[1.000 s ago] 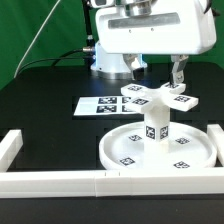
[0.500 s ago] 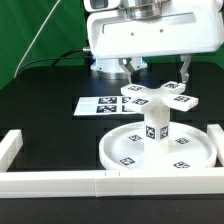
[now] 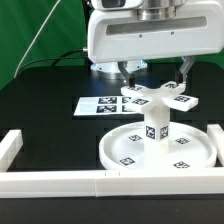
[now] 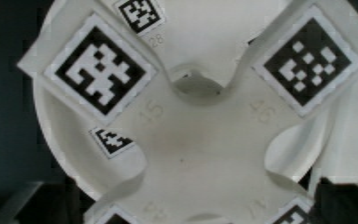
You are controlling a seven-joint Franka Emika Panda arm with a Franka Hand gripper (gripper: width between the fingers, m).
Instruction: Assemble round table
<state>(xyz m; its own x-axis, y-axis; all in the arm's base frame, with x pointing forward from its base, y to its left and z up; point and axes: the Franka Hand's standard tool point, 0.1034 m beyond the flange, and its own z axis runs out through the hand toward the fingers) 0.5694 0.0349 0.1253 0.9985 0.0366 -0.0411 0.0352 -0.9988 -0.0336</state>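
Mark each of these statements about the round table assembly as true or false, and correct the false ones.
1. The leg stands upright on the centre of the round disc. True.
2. The cross-shaped base lies flat on the black table beside the disc. False: it sits on top of the leg.
3. The tool is open. True.
4. The marker board rests inside the disc. False: it lies on the table behind the disc.
5. The tool grips the leg. False: it is up at the base, with nothing held.
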